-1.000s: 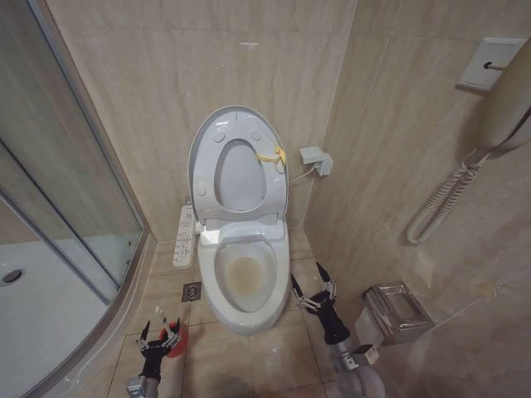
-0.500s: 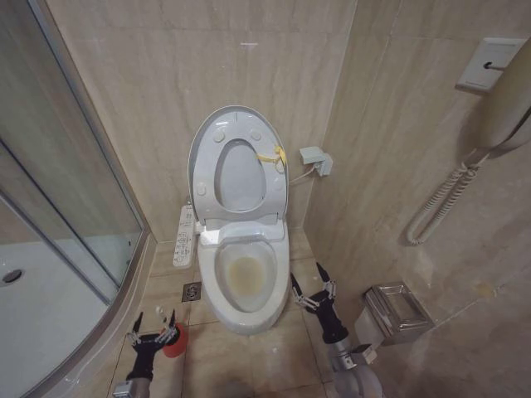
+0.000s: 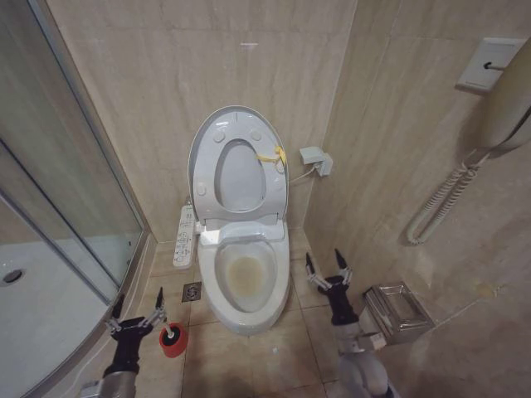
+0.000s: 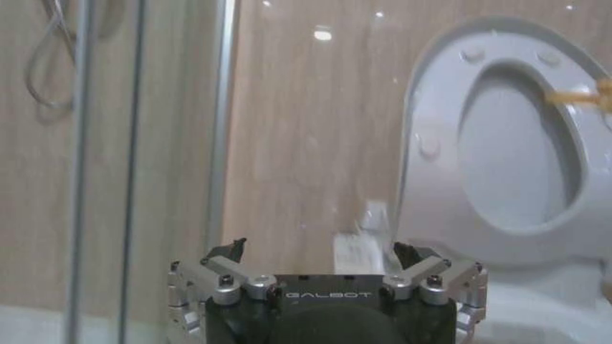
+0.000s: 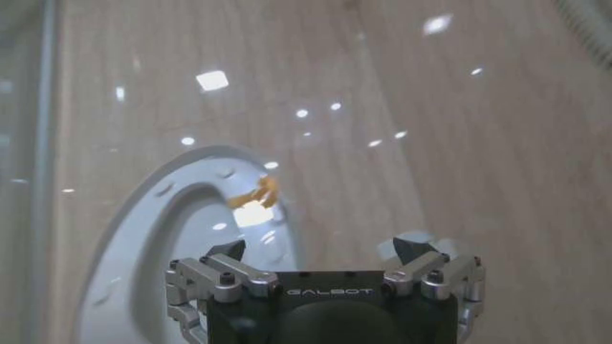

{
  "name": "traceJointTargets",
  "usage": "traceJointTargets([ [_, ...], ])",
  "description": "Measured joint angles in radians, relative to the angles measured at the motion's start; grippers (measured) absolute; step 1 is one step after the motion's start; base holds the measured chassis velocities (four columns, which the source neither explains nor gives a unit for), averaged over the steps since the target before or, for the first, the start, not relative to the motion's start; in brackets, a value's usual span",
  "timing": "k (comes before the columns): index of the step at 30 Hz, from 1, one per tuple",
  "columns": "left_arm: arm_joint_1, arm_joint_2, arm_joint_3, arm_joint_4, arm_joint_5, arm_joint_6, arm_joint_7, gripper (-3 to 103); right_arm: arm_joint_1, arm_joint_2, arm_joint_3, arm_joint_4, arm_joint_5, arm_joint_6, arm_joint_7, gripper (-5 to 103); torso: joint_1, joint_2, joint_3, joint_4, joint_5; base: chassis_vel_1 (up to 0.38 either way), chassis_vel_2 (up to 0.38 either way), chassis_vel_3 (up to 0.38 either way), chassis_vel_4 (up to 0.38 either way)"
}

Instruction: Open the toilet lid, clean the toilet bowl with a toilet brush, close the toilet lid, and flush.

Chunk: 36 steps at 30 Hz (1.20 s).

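The toilet lid (image 3: pixel 239 176) stands upright against the back wall with the seat ring (image 3: pixel 207 170) raised in front of it and a yellow tag (image 3: pixel 274 155) at its edge. Below it the toilet bowl (image 3: pixel 246 278) lies uncovered, yellowish-brown inside. The toilet brush (image 3: pixel 168 334) sits in its red cup holder (image 3: pixel 176 342) on the floor, left of the bowl. My left gripper (image 3: pixel 138 300) (image 4: pixel 320 249) is open, just left of the cup and holding nothing. My right gripper (image 3: pixel 323 257) (image 5: pixel 319 249) is open beside the bowl's right side. The lid (image 4: pixel 517 143) (image 5: pixel 182 236) shows in both wrist views.
A curved glass shower enclosure (image 3: pixel 66 207) closes off the left. A button panel (image 3: pixel 184 235) and a floor drain (image 3: pixel 192 291) lie left of the bowl. A metal bin (image 3: pixel 398 311) stands at the right wall, under a coiled cord (image 3: pixel 444 203).
My left gripper has moved left off the red cup, which now stands uncovered. My right gripper has risen and shifted slightly right, away from the bowl's rim.
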Motion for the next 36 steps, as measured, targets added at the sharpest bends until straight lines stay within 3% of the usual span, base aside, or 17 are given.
traceJointTargets([
  [6,0.077,0.028,-0.079,-0.188,-0.023,0.097,-0.054,100,-0.001,-0.052,0.023,0.078,-0.040,-0.066,0.092,100,0.000,0.000,0.000,0.0000,0.0002,0.000,0.000,0.000,0.000],
  [12,0.149,0.038,-0.147,-0.396,-0.022,0.245,-0.156,100,-0.012,-0.120,0.041,0.152,-0.118,-0.113,0.156,100,0.000,0.000,0.000,0.0001,0.0001,0.000,0.000,0.000,0.000],
  [17,0.166,0.045,-0.170,-0.474,-0.008,0.307,-0.151,100,-0.025,-0.164,0.036,0.223,-0.137,-0.175,0.193,100,0.000,0.000,0.000,0.0000,0.0002,0.000,0.000,0.000,0.000],
  [19,0.167,0.047,-0.173,-0.479,-0.005,0.309,-0.137,100,-0.025,-0.174,0.035,0.231,-0.135,-0.182,0.192,100,0.000,0.000,0.000,0.0001,0.0002,0.000,0.000,0.000,0.000],
  [22,0.156,0.054,-0.177,-0.447,-0.007,0.243,-0.052,100,-0.024,-0.200,0.033,0.234,-0.099,-0.183,0.165,100,0.000,0.000,0.000,0.0003,0.0001,0.000,0.000,0.000,0.000],
  [23,0.156,0.054,-0.177,-0.447,-0.007,0.243,-0.052,100,-0.024,-0.200,0.033,0.234,-0.099,-0.183,0.165,100,0.000,0.000,0.000,0.0003,0.0001,0.000,0.000,0.000,0.000],
  [29,0.107,0.124,-0.203,-0.355,-0.114,0.151,0.100,100,-0.013,-0.201,0.036,0.206,-0.048,-0.179,0.148,100,0.000,0.000,0.000,-0.0001,-0.0001,0.000,0.000,0.000,0.000],
  [36,0.053,0.200,-0.205,-0.268,-0.175,0.138,0.117,100,-0.009,-0.161,0.037,0.165,-0.046,-0.175,0.139,100,0.000,0.000,0.000,-0.0001,0.0000,0.000,0.000,0.000,0.000],
])
